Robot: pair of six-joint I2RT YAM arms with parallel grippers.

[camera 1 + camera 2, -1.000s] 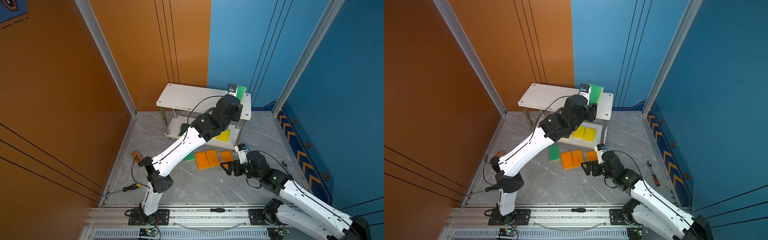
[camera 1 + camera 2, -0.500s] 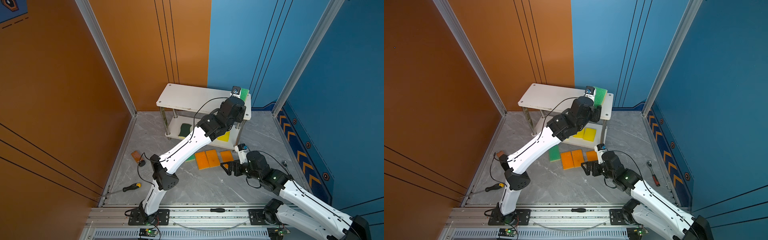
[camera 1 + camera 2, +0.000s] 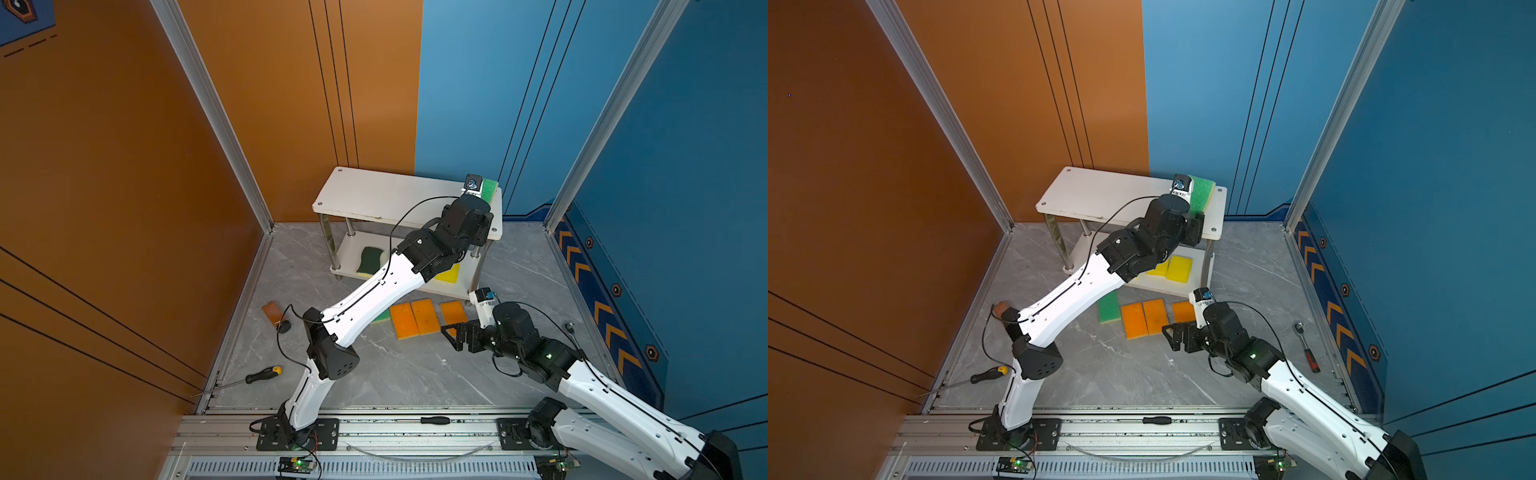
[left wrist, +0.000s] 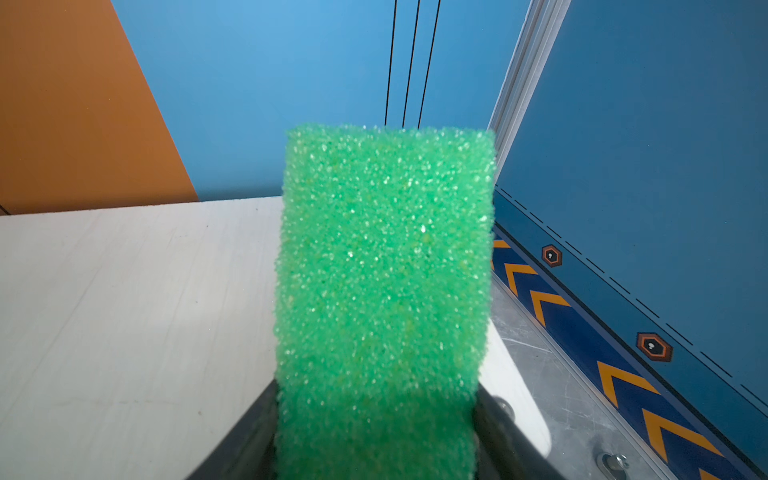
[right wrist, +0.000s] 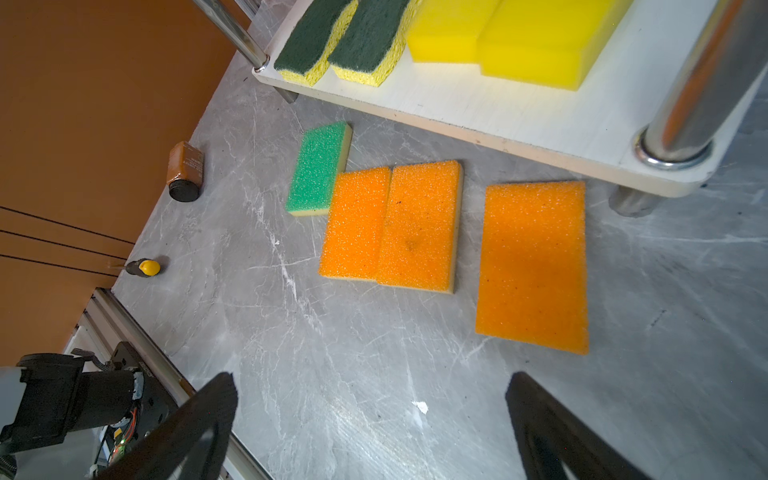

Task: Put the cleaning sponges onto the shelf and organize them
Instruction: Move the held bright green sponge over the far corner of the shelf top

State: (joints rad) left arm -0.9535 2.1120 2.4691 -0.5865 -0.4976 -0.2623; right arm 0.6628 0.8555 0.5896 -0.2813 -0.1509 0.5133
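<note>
Shifted rightward along shelf (image 4: 124, 311), left gripper (image 4: 376, 436) clasps glittery light-green sponge (image 4: 384, 270); right gripper (image 5: 370, 382) agape.

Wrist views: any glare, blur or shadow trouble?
Left wrist: green sponge sharp, speckled with highlights; left fingers beneath it dark and soft. Right wrist: near post blurred, mirroring orange; bright patch on the shelf board; right fingers are out-of-focus silhouettes.

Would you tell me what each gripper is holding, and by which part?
The left gripper holds a light-green sponge by the end nearest its wrist. The right gripper is open, holding nothing.
</note>
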